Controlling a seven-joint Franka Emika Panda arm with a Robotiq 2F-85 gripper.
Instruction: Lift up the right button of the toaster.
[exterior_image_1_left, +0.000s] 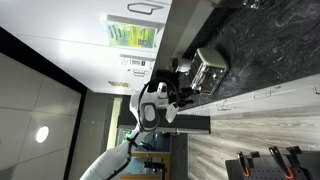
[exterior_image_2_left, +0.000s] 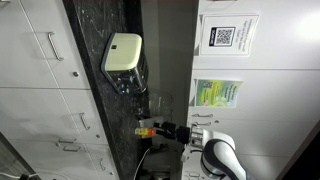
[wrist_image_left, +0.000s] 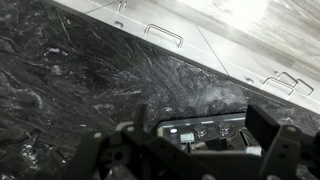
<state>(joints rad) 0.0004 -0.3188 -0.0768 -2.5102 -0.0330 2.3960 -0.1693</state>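
The silver toaster (exterior_image_1_left: 210, 66) stands on the dark marbled counter (exterior_image_1_left: 265, 45). It also shows in an exterior view (exterior_image_2_left: 122, 52). In the wrist view its shiny front face (wrist_image_left: 205, 127) with small knobs lies at the bottom centre, between my two fingers. My gripper (wrist_image_left: 203, 142) is open, with one dark finger on each side of the toaster and the right one overlapping its edge in the wrist view. In both exterior views the gripper (exterior_image_1_left: 186, 86) (exterior_image_2_left: 158, 128) hovers close beside the toaster. I cannot make out the toaster's buttons clearly.
The pictures stand rotated. White cabinets with metal handles (wrist_image_left: 165, 35) run along the counter's edge. Posters hang on the upper cabinet doors. A small orange thing (exterior_image_2_left: 143, 128) sits near the gripper.
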